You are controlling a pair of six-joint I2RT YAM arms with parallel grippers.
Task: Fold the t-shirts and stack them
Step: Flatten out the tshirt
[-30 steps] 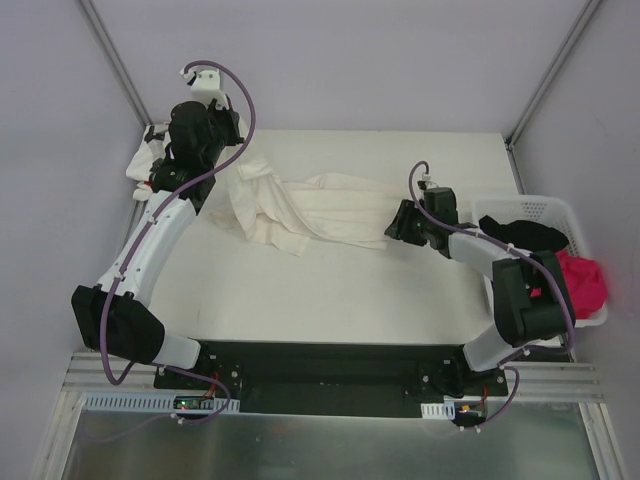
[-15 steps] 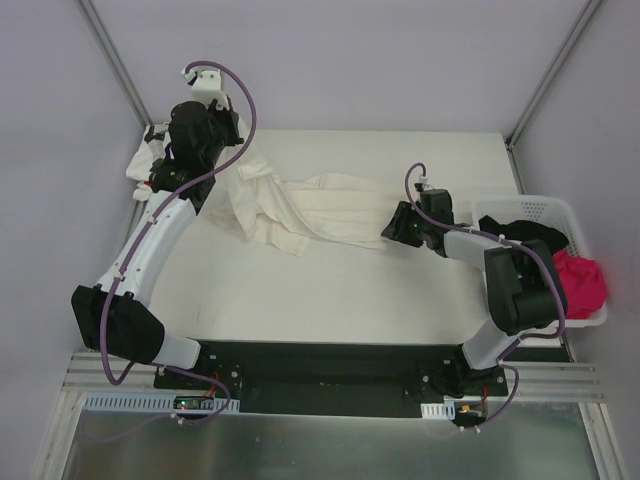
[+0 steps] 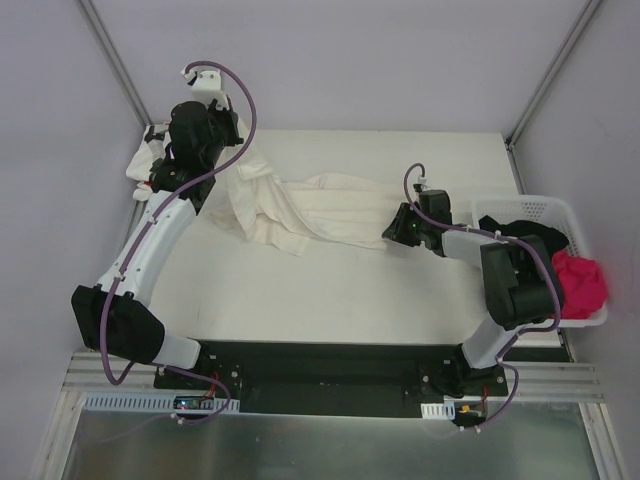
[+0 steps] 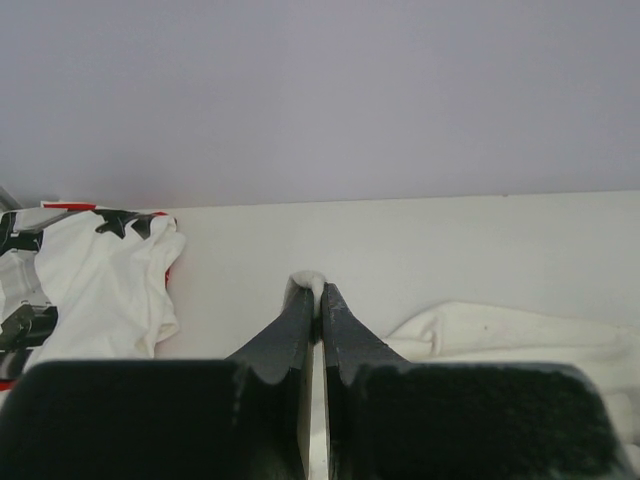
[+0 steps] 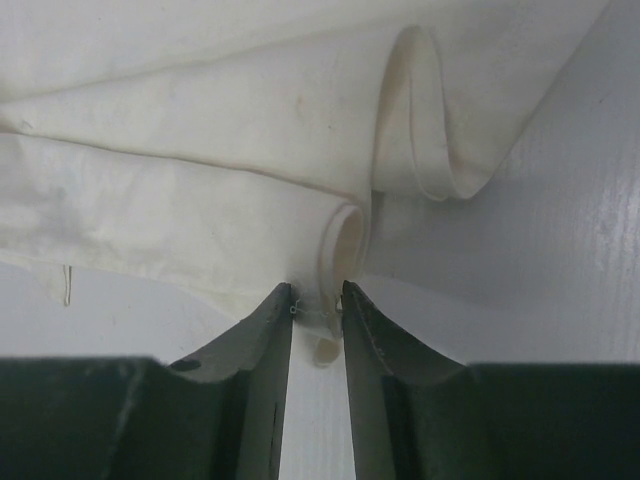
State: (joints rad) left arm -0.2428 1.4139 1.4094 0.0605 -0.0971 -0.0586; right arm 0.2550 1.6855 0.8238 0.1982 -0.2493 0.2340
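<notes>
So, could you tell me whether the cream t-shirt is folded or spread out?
Neither: the cream t-shirt lies rumpled in a long twisted band across the table, not folded.

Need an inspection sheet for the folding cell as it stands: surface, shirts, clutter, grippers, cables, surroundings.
Surface: white tabletop, no spills seen.
Job's things: cream t-shirt drawn out in a rumpled band between the two arms; star-print t-shirt bunched at the far left corner.
Clutter: white perforated basket at the right edge, holding a black garment and a pink garment.
Grippers: left gripper shut on a bit of the cream t-shirt; right gripper open, jaws narrowly apart astride its rolled hem.
Cables: purple cable looped along each arm.
Surroundings: plain grey walls, metal frame posts at the far corners.
</notes>
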